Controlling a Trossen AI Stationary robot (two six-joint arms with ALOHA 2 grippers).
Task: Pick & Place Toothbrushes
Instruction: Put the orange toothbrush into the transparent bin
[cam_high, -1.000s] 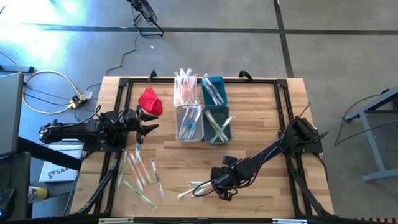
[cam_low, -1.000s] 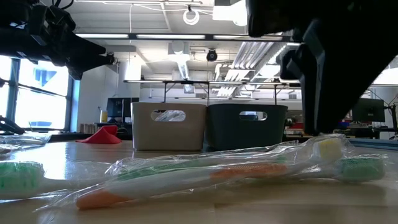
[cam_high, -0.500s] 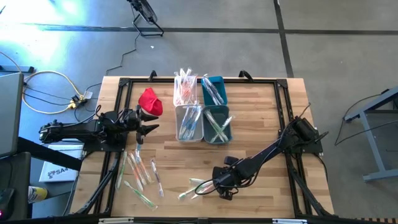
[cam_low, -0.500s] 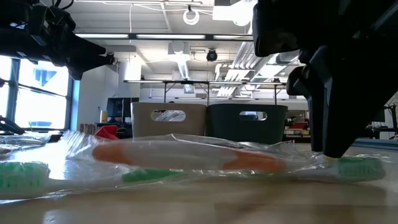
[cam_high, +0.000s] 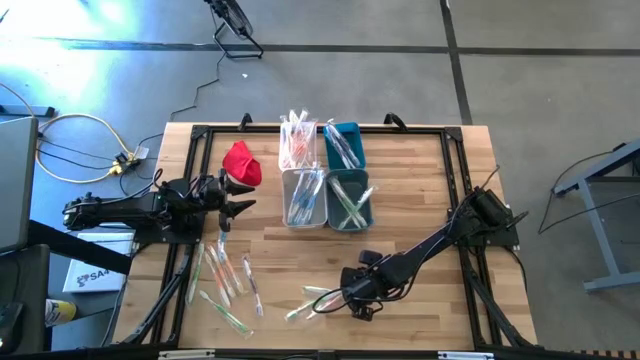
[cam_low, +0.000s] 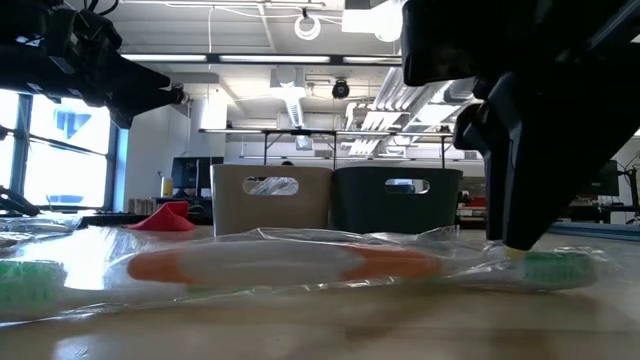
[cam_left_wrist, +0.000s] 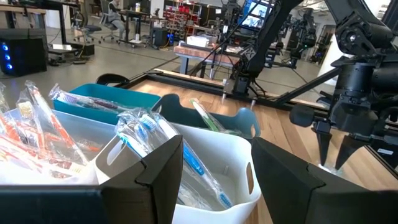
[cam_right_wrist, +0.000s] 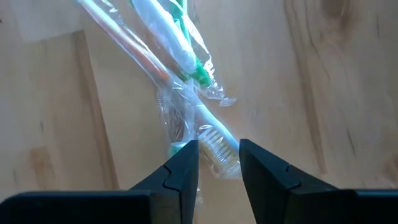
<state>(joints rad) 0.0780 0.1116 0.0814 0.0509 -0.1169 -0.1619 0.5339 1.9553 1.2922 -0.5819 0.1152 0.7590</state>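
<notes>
3 wrapped toothbrushes (cam_high: 308, 303) lie crossed at the table's (cam_high: 420, 210) near edge, orange-handled one on top in the low view (cam_low: 280, 262), green-handled ones under it. Right gripper (cam_high: 359, 286) hangs low over their bristle ends; in the right wrist view its 2 dark fingers (cam_right_wrist: 180, 171) stand partly apart, straddling a white brush head and crinkled film, nothing clamped yet. Step in hand looks like the pick approach. Next move probably calls for dropping a bit, closing on 1 handle only, since the wrappers overlap and could drag another brush along.

Left gripper (cam_high: 240, 196) waits raised at the left side, near the red cloth (cam_high: 241, 162), fingers half open, empty.

4 bins (cam_high: 325, 175) sit mid-table, far side: 2 white, 2 teal, smooth rigid plastic with handle cutouts, already holding wrapped brushes. More toothbrushes scattered front-left (cam_high: 225, 280).

Materials: clear wrappers are thin, glossy, wrinkled, likely slippery; handles slim, smooth plastic, orange/green/white. Tabletop is pale butcher-block wood, flat, framed by black rails.
</notes>
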